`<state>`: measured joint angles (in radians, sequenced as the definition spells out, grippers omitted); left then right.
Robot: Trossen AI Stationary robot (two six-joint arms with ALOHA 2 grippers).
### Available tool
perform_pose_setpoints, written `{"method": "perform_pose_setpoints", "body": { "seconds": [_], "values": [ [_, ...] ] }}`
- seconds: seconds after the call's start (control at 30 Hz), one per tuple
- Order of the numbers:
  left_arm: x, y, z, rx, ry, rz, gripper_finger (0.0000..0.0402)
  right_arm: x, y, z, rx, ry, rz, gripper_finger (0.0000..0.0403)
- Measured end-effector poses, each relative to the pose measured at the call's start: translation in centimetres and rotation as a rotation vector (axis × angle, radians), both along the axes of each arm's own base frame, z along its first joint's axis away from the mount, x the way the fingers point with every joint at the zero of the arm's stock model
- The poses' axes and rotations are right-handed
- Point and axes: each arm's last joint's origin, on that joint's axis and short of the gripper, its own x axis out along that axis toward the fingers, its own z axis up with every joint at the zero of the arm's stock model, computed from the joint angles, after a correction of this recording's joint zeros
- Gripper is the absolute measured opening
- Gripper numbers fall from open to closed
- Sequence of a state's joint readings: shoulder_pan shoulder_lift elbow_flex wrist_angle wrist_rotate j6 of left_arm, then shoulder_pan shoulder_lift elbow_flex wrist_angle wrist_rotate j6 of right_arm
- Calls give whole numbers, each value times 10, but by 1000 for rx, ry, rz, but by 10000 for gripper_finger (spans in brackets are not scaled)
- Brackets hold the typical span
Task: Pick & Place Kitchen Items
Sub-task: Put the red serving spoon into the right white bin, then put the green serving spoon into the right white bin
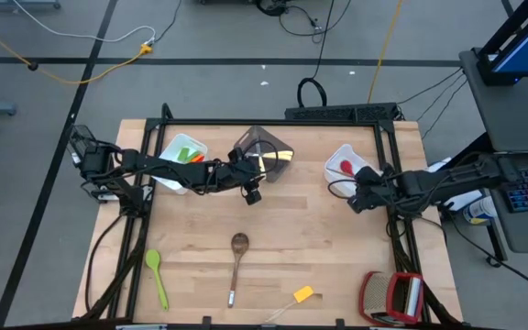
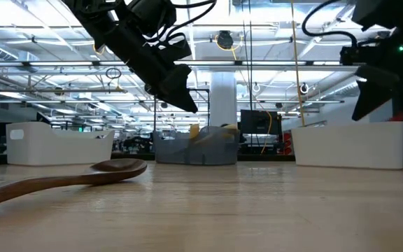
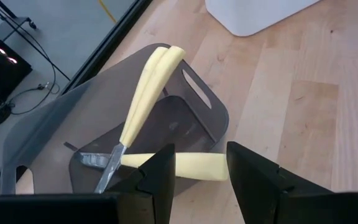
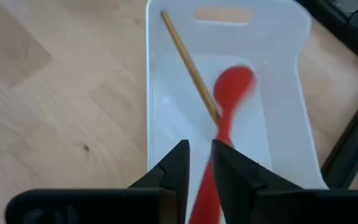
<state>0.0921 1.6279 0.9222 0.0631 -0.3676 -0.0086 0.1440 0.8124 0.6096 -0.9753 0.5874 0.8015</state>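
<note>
My left gripper point(image 3: 197, 177) hangs open above the grey see-through bin point(image 1: 266, 154). Three pale-handled knives point(image 3: 143, 99) lie crossed inside the bin; one handle point(image 3: 194, 167) shows in the gap between the fingers, lower down. My right gripper point(image 4: 199, 168) is over the near end of the white bin point(image 4: 284, 93) at the back right, its fingers a narrow gap apart. A red spoon point(image 4: 232, 93), blurred, lies along that bin, across a thin gold utensil point(image 4: 188, 59). A brown wooden spoon point(image 1: 237, 261), a green spoon point(image 1: 157, 277) and a small yellow piece point(image 1: 302, 294) lie on the table. My right gripper points steeply down along the red spoon. The spoon's handle point(image 4: 205, 198) shows in the narrow gap between the fingers, its bowl lying in the white bin. I cannot tell whether the fingers touch it.
Another white bin point(image 1: 183, 158) at the back left holds green and orange utensils. A bulky red-and-silver object point(image 1: 392, 298) stands at the near right corner. A black frame point(image 1: 273, 121) rims the table's back and sides. Bare wood point(image 1: 328, 243) lies between the bins and the near utensils.
</note>
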Motion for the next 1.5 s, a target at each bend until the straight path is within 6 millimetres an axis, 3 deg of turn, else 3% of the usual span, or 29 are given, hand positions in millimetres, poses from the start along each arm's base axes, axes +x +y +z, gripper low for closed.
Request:
{"method": "perform_pose_setpoints", "body": {
  "seconds": [0.47,0.83,1.1,1.5],
  "values": [
    [0,0,0,-12,-7,8,150,3,0,-5,-35,-4,47,150],
    [0,0,0,-15,-8,7,150,36,5,16,-161,-249,294,160],
    [1,-3,-1,-67,-12,-49,150,52,9,35,-204,-450,443,189],
    [1,-4,-1,-86,-8,-80,150,62,13,36,-155,-512,520,184]
  ]
}}
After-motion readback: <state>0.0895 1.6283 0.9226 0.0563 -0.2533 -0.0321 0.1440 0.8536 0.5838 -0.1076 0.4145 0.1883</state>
